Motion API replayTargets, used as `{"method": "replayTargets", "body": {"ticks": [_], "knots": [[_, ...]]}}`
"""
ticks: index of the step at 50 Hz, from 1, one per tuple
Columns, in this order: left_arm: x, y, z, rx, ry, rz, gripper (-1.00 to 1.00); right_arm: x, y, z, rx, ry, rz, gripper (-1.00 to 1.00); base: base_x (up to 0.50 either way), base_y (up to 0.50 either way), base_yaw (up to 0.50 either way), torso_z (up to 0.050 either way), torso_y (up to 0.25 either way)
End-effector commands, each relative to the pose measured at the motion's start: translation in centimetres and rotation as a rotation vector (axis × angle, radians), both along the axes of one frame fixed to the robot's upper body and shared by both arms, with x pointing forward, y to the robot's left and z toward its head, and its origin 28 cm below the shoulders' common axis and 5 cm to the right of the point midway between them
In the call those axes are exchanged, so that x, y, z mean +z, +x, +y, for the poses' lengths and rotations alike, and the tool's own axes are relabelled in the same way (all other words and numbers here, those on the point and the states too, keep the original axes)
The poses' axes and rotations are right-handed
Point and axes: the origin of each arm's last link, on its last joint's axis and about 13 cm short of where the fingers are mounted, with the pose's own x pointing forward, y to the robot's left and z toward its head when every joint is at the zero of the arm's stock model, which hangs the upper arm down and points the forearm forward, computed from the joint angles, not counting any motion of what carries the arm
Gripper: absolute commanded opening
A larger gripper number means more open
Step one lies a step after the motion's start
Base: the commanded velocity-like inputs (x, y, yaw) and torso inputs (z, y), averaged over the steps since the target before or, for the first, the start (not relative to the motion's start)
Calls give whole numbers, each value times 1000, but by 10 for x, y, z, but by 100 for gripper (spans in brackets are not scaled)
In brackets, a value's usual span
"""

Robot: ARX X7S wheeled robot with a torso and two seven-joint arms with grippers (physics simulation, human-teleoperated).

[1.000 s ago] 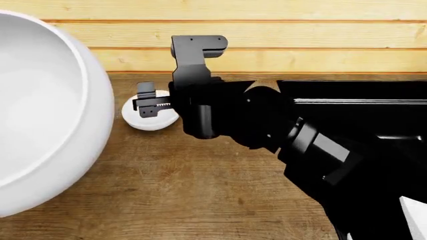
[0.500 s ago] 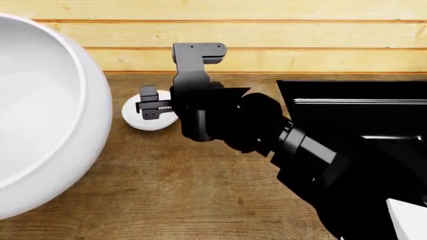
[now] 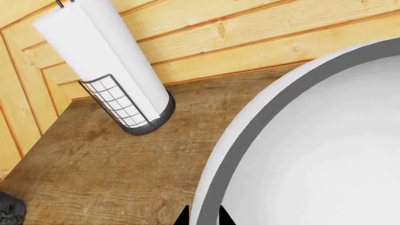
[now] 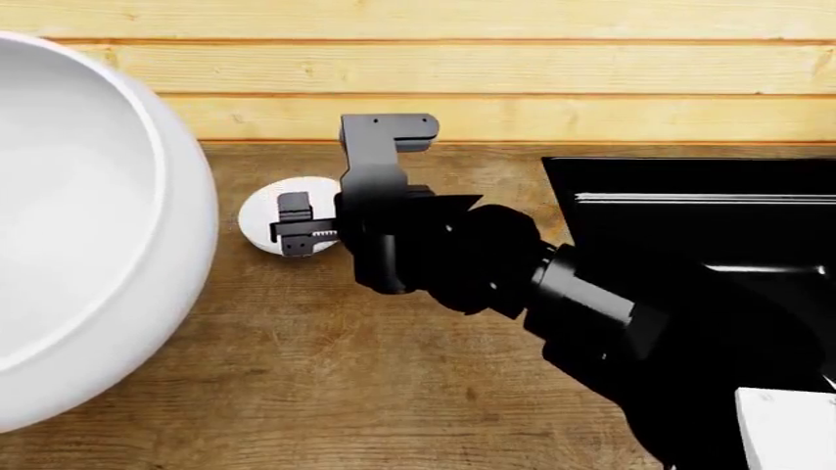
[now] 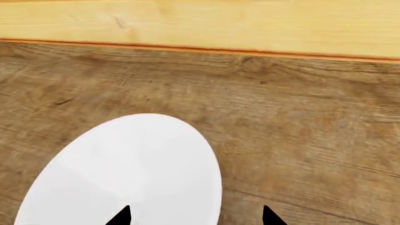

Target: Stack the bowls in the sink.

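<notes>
The right gripper (image 4: 297, 227), jaws spread, hovers over the small white bowl (image 4: 277, 217) on the wooden counter (image 4: 366, 372) left of the black sink (image 4: 692, 211), likely about to descend and close on its rim.

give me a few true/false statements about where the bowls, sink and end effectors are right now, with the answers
1. The small bowl rests on the wooden counter, not in the sink. True.
2. The small bowl already sits inside the large bowl. False: the two are apart, with bare counter between them.
3. The right end effector is open over the small bowl. True: the right wrist view shows one fingertip over the bowl and the other over the counter beside it.
4. A paper towel roll stands in a wire holder by the wall. True.
5. The large bowl lies upside down. False: its hollow faces up.
6. The left end effector is far from both bowls. False: its fingertips straddle the large bowl's rim.
</notes>
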Motion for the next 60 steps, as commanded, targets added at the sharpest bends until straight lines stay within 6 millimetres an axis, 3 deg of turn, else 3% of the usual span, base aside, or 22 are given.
{"method": "replayTargets", "body": {"ticks": [1,26,27,41,50,60], "knots": [[1,-1,0,6,0,-14,-100,-8,2,-1,-11,-1,17,100,0,0,0,0,0],[1,-1,-1,6,1,-16,-100,-26,-2,0,19,27,64,100,0,0,0,0,0],[1,-1,-1,5,1,-15,-100,-26,-2,0,23,27,61,-100,0,0,0,0,0],[0,-2,-1,3,-3,-14,-100,-1,-3,2,35,31,-32,-100,0,0,0,0,0],[1,-2,0,6,-2,-18,-100,54,-6,-20,-58,84,-188,-100,0,0,0,0,0],[3,-1,-1,2,5,-25,-100,103,-25,-46,-185,87,-367,-100,0,0,0,0,0]]}}
